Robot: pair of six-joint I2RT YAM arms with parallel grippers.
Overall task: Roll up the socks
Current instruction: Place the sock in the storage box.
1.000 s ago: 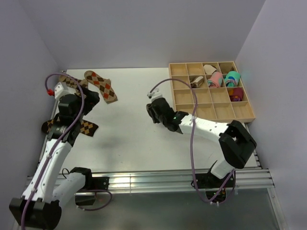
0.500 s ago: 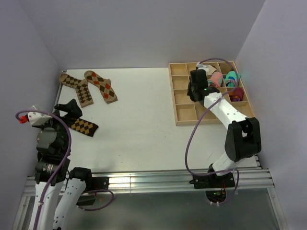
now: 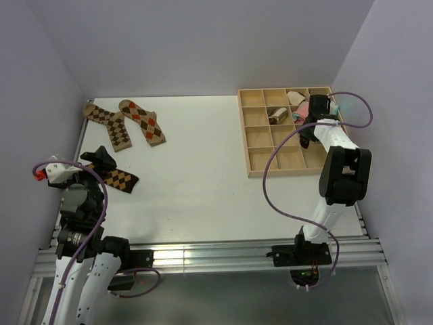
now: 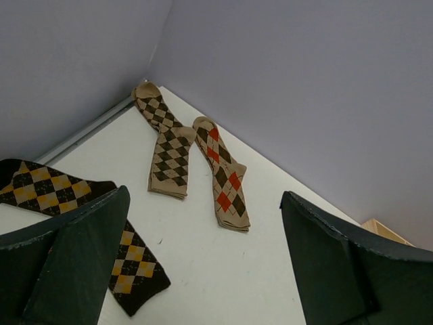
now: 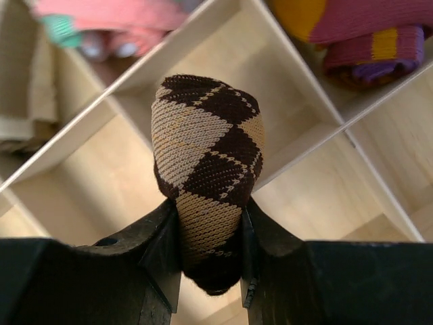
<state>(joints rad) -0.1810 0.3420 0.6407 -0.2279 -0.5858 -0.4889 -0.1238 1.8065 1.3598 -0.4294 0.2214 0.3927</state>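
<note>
Three flat argyle socks lie at the table's left: a tan-and-brown one [image 3: 108, 126] [image 4: 167, 150], a tan one with red diamonds [image 3: 143, 122] [image 4: 222, 177], and a dark one with yellow diamonds [image 3: 116, 178] [image 4: 64, 203]. My left gripper [image 3: 101, 158] [image 4: 203, 203] hangs open above the dark sock's near end, holding nothing. My right gripper [image 3: 306, 133] [image 5: 210, 237] is shut on a rolled brown-and-tan argyle sock [image 5: 206, 152]. It holds the roll above the wooden tray [image 3: 260, 169], over its dividers [image 5: 298, 156].
The tray holds a brown-and-cream bundle [image 3: 277, 116], a pink roll [image 3: 303, 112] [image 5: 101, 17], a teal roll [image 3: 329, 110] and a purple-and-yellow roll [image 3: 332, 133] [image 5: 358, 34]. Walls close in on the left, back and right.
My right arm carried the rolled sock from over the table's middle to the tray, then across to its right part. My left arm drew back from the far socks to the near left.
</note>
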